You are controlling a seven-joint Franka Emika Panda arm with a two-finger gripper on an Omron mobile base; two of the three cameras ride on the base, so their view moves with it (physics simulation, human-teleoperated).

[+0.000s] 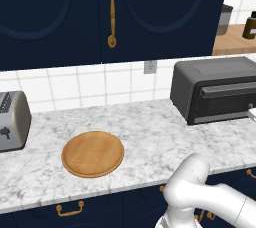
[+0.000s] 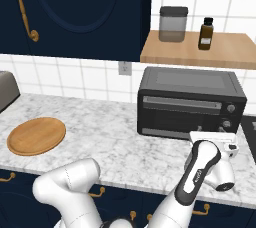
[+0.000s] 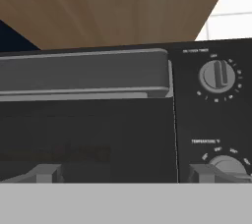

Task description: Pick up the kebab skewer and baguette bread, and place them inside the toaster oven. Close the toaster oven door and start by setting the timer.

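One step left, I reckon: the toaster oven door (image 3: 83, 120) looks shut. My hand (image 3: 125, 174) hangs open before the timer knob (image 3: 220, 75); next I'd rise, grip and twist it.

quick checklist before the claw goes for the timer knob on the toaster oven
1. Toaster oven door shut: ok, it stands upright and flush in both base views.
2. Wooden plate emptied: ok, nothing lies on it.
3. Skewer and bread inside the toaster oven: cannot tell, the window is too dark to see through.
4. Claw open wide enough for a knob: ok, its fingertips stand far apart and hold nothing.
5. Claw lined up with the timer knob: not ok, in the hand view the knob sits up and to the right while the claw faces the door's right end.
6. Timer set: not ok, the knob's pointer stands at OFF in the hand view.
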